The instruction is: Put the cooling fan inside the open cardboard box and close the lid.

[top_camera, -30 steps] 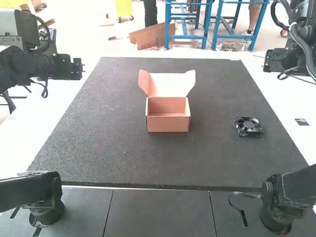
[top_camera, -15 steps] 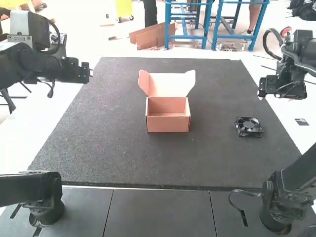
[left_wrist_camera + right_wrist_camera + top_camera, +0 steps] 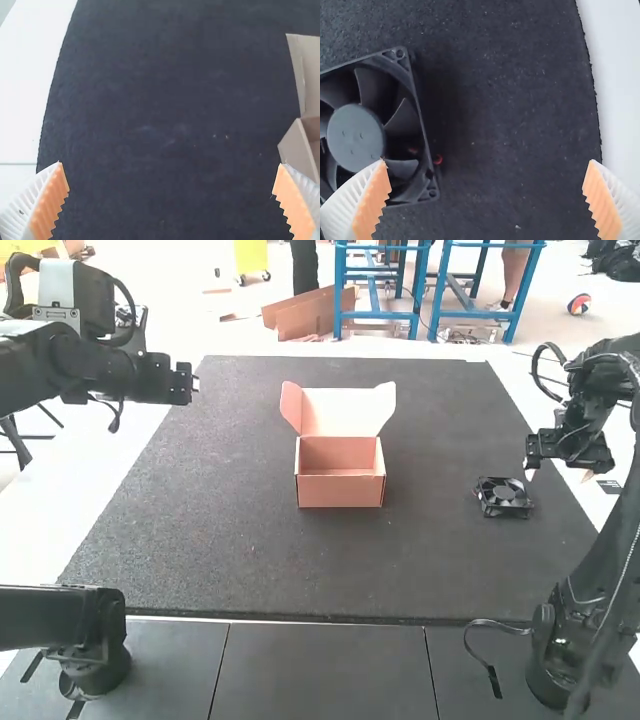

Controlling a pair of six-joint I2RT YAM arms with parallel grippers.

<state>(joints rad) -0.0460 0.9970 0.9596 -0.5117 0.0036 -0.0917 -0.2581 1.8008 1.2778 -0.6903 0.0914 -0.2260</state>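
1. Surroundings. A black mat [image 3: 200, 530] with a coarse, granular surface covers most of the white counter [image 3: 50, 500]. Smooth dark panels [image 3: 320, 670] line the counter edge at 6 o'clock of the mat.

2. Cardboard box [image 3: 340, 480]. It stands upright at the mat centre. It is plain brown card, rectangular, with straight walls. Its lid [image 3: 345, 408] stands raised at 12 o'clock, with a rounded side flap at each end. In the left wrist view one brown wall of the box [image 3: 302, 147] shows beside a finger.

3. Cooling fan [image 3: 503, 497]. It lies flat on the mat at 3 o'clock of the box, well apart from it. In the right wrist view the fan [image 3: 355, 132] has a square black frame, a round hub, curved blades and corner mounting holes. A short red wire [image 3: 437, 160] shows at the frame edge.

4. Markings. A small dark tag [image 3: 611, 486] lies on the counter at 3 o'clock of the fan. Its print is too small to read.

5. Right tool [image 3: 565, 470]. It hangs at 2 o'clock of the fan, released, its white ribbed fingers [image 3: 362, 207] spread wide. One orange pad overlaps the fan frame in the wrist view.

6. Left tool [image 3: 186, 383]. It hangs over the mat edge at 10 o'clock of the box, released and holding nothing.
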